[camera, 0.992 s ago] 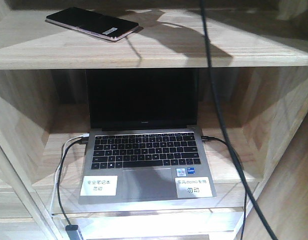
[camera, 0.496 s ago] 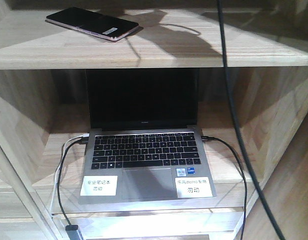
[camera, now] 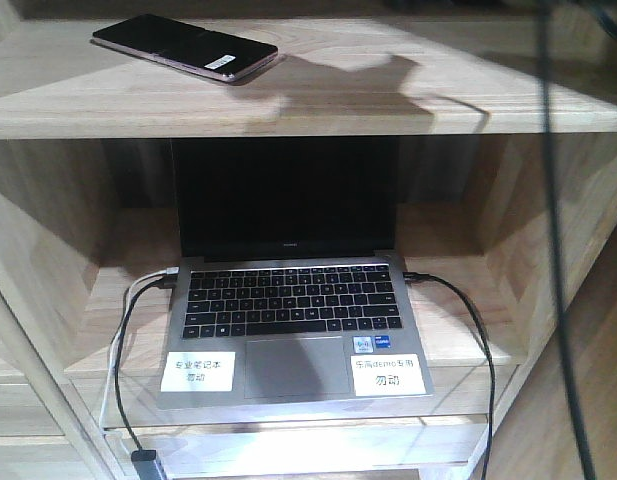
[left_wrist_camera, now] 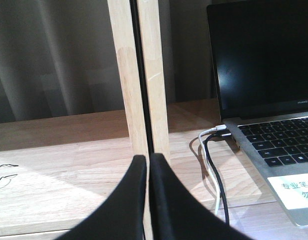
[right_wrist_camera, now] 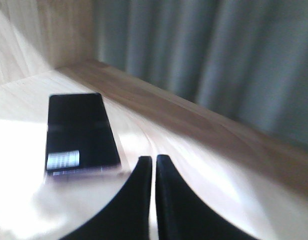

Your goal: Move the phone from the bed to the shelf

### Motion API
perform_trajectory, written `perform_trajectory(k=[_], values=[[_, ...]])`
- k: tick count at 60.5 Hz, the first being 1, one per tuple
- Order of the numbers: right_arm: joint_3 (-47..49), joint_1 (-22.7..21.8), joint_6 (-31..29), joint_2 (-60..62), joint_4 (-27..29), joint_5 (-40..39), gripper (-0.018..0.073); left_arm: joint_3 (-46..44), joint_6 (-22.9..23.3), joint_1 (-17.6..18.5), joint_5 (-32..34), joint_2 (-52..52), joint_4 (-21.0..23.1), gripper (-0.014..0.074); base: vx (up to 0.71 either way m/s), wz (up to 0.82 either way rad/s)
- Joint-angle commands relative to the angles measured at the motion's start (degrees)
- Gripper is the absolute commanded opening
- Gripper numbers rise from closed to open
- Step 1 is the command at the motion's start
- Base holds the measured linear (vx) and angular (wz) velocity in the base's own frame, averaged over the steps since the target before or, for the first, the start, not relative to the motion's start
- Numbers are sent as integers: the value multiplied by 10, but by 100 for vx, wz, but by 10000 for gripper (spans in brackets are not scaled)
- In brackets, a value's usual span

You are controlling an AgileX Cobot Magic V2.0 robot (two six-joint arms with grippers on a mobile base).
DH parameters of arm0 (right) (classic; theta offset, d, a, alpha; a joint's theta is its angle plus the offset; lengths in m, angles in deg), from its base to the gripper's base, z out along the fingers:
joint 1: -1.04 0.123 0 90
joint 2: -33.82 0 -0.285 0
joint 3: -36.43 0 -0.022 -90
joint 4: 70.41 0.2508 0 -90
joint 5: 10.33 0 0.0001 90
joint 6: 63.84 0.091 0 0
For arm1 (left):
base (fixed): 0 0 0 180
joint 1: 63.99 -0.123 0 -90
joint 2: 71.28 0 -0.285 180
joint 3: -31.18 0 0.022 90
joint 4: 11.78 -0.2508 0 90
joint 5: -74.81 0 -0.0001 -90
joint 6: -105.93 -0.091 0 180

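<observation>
Right wrist view: phone (right_wrist_camera: 81, 132) flat on shelf (right_wrist_camera: 193, 165), left of frame; right claw (right_wrist_camera: 154, 165) closed, empty. Retreat straight, avoid nudging phone.

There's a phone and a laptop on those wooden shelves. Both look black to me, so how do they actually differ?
The phone lies flat on the upper board of the shelf; the laptop stands open on the board below. The phone is far smaller than the laptop. Cables plug into both sides of the laptop; none runs to the phone. The phone's edge looks rose-gold, the laptop's body silver. Both screens are dark.
</observation>
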Motion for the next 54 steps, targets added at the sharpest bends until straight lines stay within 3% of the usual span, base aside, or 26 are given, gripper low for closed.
perform_trajectory(k=[1,30,54], values=[[-54,-2,-9,67,14,-82,-3,-15,2,1,42,6,3,1,0,0],[-380,-2,-5,340,15,-160,-3,-15,2,1,42,6,3,1,0,0],[-560,-2,-2,574,29,-166,-3,-15,2,1,42,6,3,1,0,0]])
